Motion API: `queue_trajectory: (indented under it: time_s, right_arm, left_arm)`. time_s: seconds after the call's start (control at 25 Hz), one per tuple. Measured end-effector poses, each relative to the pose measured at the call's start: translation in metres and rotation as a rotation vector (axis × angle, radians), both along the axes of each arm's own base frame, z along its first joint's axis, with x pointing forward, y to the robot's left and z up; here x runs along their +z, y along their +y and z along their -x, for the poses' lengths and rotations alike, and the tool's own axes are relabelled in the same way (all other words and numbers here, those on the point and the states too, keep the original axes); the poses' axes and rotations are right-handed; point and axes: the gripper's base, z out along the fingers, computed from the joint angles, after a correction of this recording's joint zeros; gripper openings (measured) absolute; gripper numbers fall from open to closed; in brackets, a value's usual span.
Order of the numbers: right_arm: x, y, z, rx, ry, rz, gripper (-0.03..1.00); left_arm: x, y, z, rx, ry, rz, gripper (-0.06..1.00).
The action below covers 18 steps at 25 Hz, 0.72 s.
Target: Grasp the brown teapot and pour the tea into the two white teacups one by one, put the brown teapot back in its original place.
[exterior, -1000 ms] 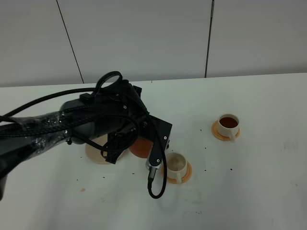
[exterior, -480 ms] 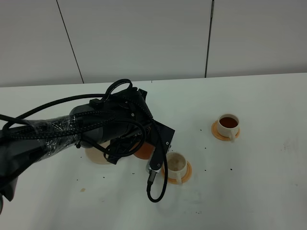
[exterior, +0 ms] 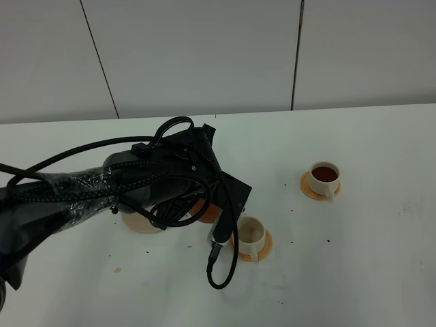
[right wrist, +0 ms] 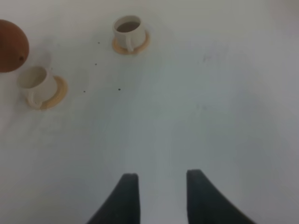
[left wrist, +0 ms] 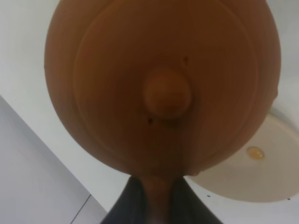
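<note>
**Fig.: pour sequence, mid-task (high view + both wrist views).**

**Progress.** Far teacup [exterior: 324,176] holds dark tea, so the 1st pour is judged done. Near teacup [exterior: 250,234] is pale inside in the high and right wrist views. Whether any tea has reached it can't be told, so the 2nd pour is judged pending or just starting. Each cup sits on its own orange saucer, well apart from the other. Cream saucer [exterior: 138,223], the pot's resting place, lies bare on the bench [exterior: 368,259], so the return step is not yet done.

**Teapot vs. claw.** Brown teapot [left wrist: 140,70] is off its saucer. In the high view it sits between the cream saucer and the near teacup, mostly hidden under the left arm [exterior: 102,187]. In the left wrist view it fills the frame with the lid knob [left wrist: 167,93] facing the lens. The left claw [left wrist: 156,200] is closed on the stubby handle, with a dark finger [left wrist: 124,212] on either side of it. Spout is not visible and the tilt angle can't be read.

**Other arm.** Right claw [right wrist: 161,175] hangs over bare bench, jaws parted with nothing between them, well apart from both cups.
</note>
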Motion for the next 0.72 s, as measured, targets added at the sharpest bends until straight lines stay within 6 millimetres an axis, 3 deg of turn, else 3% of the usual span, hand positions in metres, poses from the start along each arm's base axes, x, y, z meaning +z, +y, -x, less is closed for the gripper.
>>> queue_trajectory:
  time_s: [0.72]
  right_arm:
    - [0.0, 0.0, 0.0, 0.0, 0.0, 0.0, 0.24]
  left_arm:
    - [0.005, -0.017, 0.008, -0.121, -0.061, -0.092, 0.17]
